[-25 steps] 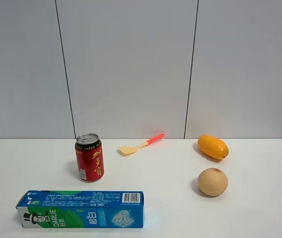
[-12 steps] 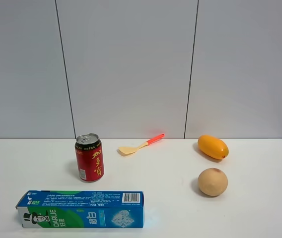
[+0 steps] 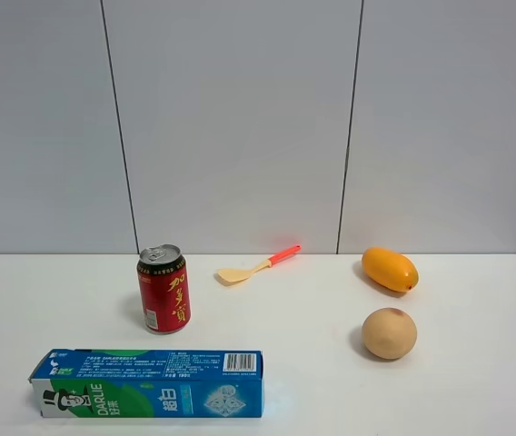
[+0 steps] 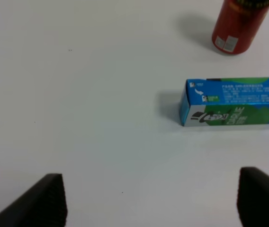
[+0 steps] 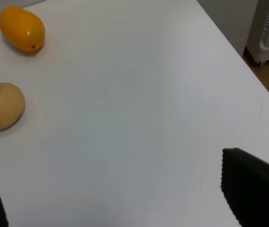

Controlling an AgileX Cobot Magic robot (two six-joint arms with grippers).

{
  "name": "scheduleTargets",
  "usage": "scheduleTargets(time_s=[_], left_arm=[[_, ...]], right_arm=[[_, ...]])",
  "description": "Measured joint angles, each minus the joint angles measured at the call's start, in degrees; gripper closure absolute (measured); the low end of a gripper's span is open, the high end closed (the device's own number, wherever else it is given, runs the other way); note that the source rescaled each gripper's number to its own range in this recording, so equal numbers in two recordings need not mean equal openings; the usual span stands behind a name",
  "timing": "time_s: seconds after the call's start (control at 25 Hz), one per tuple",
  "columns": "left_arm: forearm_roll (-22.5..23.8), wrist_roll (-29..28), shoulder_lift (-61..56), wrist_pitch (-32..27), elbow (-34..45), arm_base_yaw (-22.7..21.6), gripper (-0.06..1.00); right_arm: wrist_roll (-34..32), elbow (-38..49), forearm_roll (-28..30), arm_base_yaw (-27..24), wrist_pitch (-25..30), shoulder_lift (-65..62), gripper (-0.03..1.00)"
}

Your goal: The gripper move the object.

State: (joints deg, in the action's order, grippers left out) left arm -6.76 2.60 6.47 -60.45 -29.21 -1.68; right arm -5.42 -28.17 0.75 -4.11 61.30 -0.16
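Observation:
The blue-and-green DARLIE toothpaste box (image 3: 149,382) lies flat at the front left of the white table, long side across the view, barcode facing up. It also shows in the left wrist view (image 4: 234,101). My left gripper (image 4: 151,205) is open and empty, its two black fingertips (image 4: 49,201) wide apart over bare table, well short of the box's end. My right gripper (image 5: 120,201) is open and empty over the table's right part, far from the box. Neither gripper shows in the exterior high view.
A red drink can (image 3: 163,288) stands just behind the box. A yellow spatula with a red handle (image 3: 258,265) lies at the back. An orange mango (image 3: 389,269) and a tan round fruit (image 3: 389,333) sit at the right. The table's right edge (image 5: 241,59) is near.

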Motion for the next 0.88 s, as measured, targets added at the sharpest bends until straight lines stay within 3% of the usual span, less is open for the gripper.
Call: scheduleTargets(time_s=[0.88], left_arm=[[-0.05,0.0,0.0,0.0,0.0,0.0,-0.06]], right_arm=[[0.0,0.0,0.0,0.0,0.0,0.0,-0.03]])
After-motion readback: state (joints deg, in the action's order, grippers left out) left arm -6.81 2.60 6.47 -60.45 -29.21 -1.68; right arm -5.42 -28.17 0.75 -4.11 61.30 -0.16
